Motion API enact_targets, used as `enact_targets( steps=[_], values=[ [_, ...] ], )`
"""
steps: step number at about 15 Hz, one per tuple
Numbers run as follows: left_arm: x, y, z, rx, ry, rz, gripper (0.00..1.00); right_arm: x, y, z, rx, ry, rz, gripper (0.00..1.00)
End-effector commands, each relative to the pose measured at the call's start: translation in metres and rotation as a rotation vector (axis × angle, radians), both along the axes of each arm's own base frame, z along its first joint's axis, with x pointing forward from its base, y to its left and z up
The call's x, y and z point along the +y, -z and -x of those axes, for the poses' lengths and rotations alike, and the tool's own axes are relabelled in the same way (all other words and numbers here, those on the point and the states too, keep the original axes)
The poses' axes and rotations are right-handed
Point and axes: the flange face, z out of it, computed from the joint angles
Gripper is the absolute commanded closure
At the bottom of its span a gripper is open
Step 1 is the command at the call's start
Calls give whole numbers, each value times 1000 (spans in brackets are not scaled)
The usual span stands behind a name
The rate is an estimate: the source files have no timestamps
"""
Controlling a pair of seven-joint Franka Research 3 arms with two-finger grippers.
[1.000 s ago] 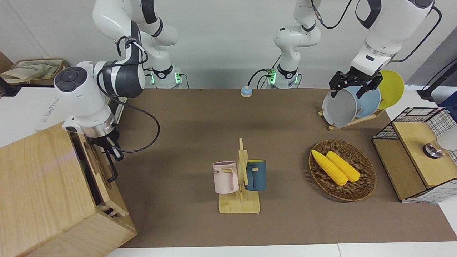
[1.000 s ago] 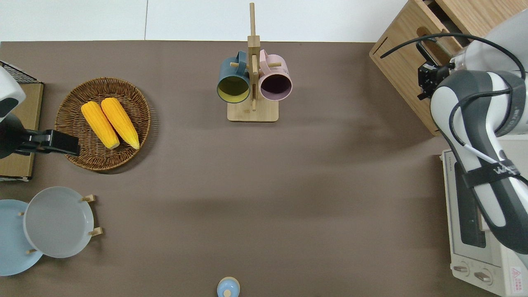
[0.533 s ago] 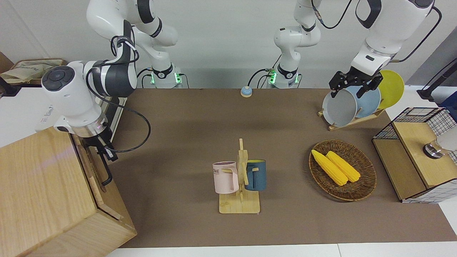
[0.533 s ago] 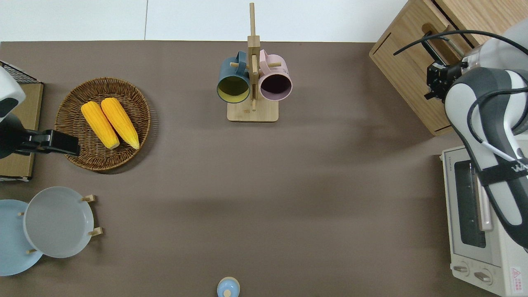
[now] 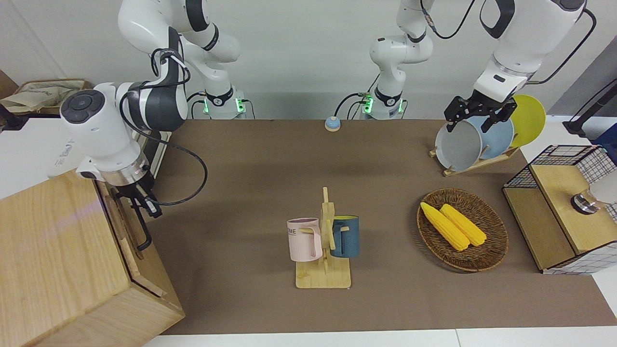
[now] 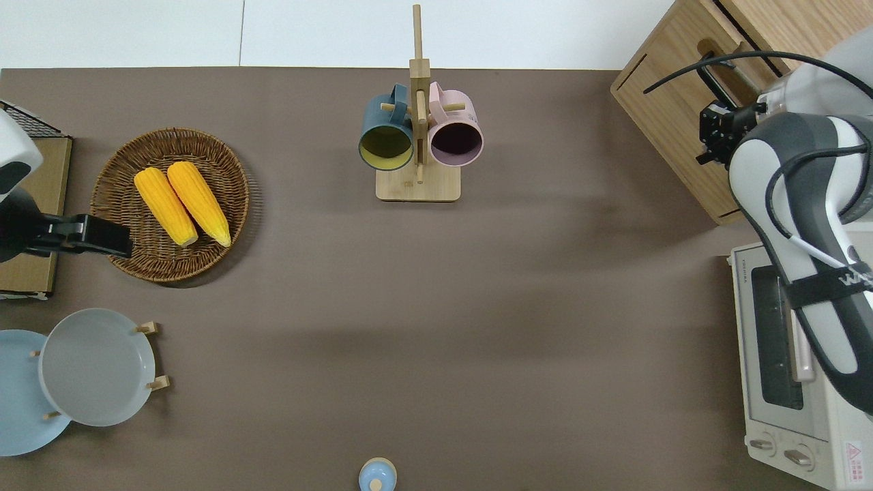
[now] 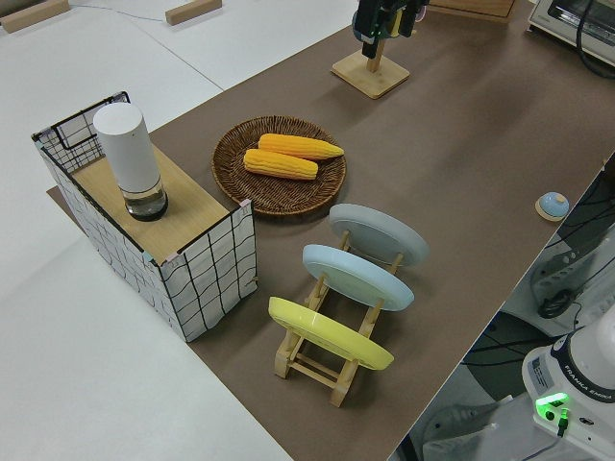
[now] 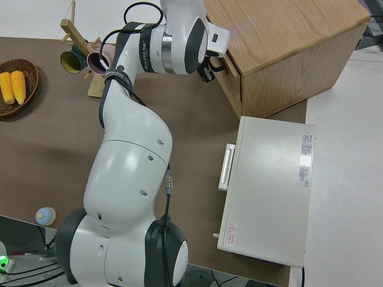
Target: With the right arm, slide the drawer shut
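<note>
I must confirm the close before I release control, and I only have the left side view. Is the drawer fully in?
Observer: Yes. In the front view the drawer has its front flush with the cabinet, and no gap shows.
Operator: Where is the right pincer?
Observer: The right pincer is at the end of the black handle that lies nearer to the robots. I cannot tell whether it touches the handle.
</note>
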Motion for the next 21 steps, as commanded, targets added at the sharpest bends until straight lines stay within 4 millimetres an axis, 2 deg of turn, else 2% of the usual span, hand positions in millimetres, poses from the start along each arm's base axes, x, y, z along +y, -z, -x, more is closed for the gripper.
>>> enact_targets(
  steps=[1, 3, 6, 9, 12, 18, 21],
  values=[
    [-2, -5, 3, 4, -5, -19, 7, 28, -7, -2, -10, -66, 12, 1000],
    [-2, -6, 3, 3, -5, -19, 7, 53, -19, 4, -23, -104, 9, 1000],
    [-2, -6, 3, 3, -5, -19, 7, 85, -31, 22, -21, -180, 6, 1000],
    [-2, -5, 3, 4, -5, -18, 7, 111, -52, 46, -29, -314, 7, 1000],
    [-2, -6, 3, 3, -5, -19, 7, 124, -69, 75, -20, -457, 22, 1000],
    [-2, -6, 3, 3, -5, -19, 7, 117, -120, 122, 4, -727, 52, 1000],
    [-2, -5, 3, 4, -5, -19, 7, 108, -140, 135, 9, -895, 67, 1000]
  ],
)
